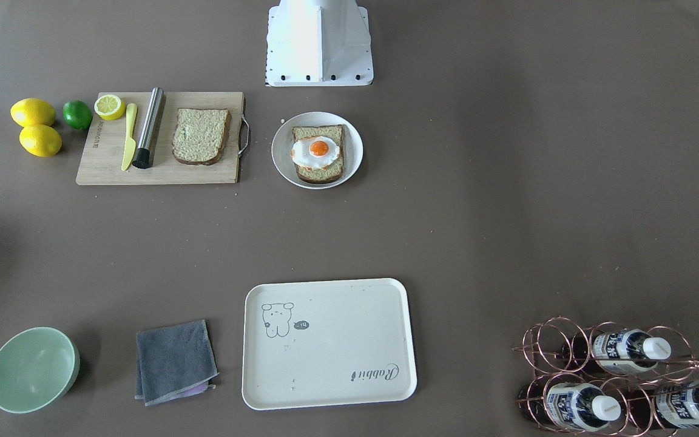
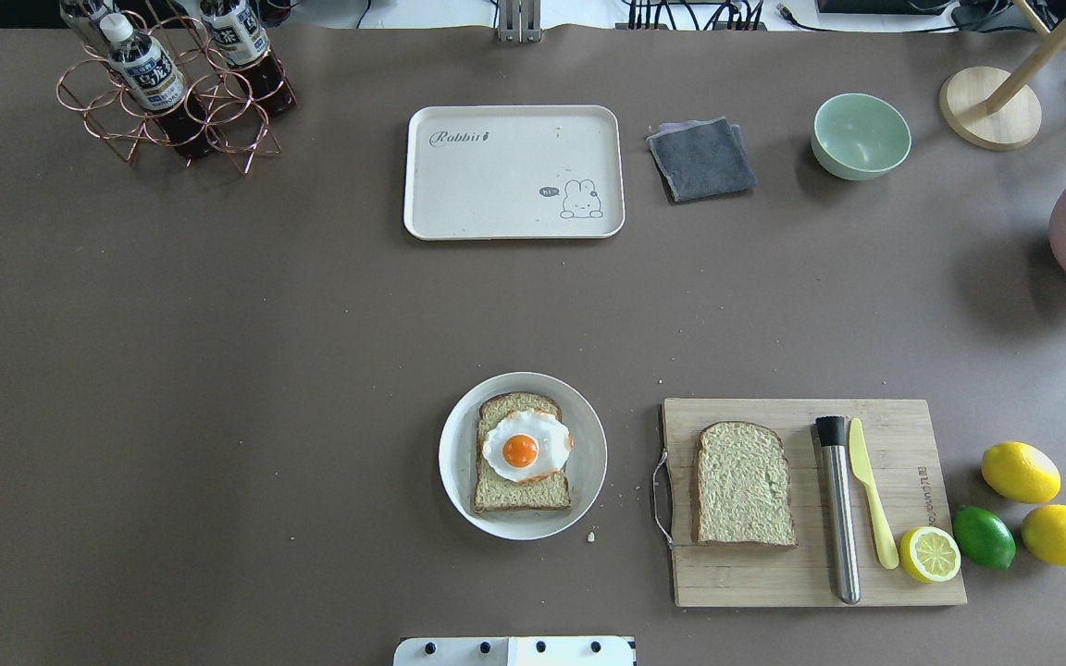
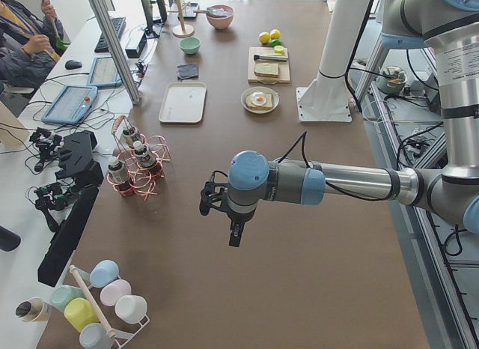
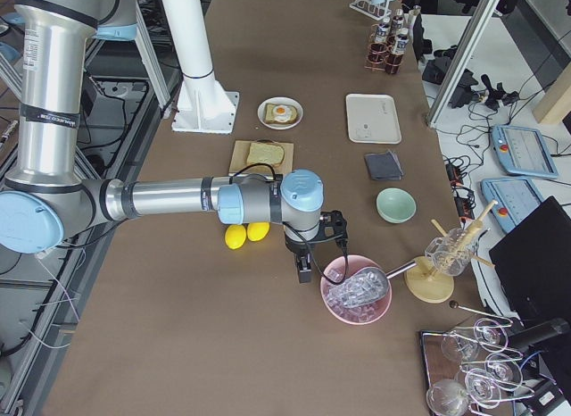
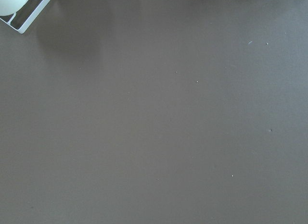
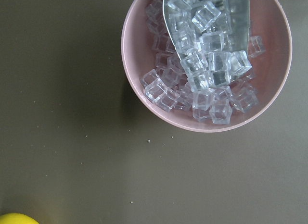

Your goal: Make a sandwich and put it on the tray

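Observation:
A slice of brown bread [image 2: 521, 497] with a fried egg [image 2: 524, 447] on top lies on a round white plate [image 2: 449, 453]. A second slice [image 2: 742, 484] lies bare on the wooden cutting board [image 2: 774, 581]. The cream tray [image 2: 496, 185] with the "Rabbit" script sits empty at the far side. My left gripper [image 3: 236, 237] hangs over bare table far to the left. My right gripper [image 4: 303, 271] hangs beside a pink ice bowl [image 4: 357, 302] far to the right. Both show only in the side views, so I cannot tell whether they are open or shut.
On the board lie a steel tube [image 2: 838, 509], a yellow knife [image 2: 871, 490] and a half lemon [image 2: 929, 554]. Two lemons [image 2: 1020, 471] and a lime [image 2: 984, 537] lie beside it. A grey cloth [image 2: 701, 157], green bowl [image 2: 860, 136] and bottle rack [image 2: 172, 92] stand at the back.

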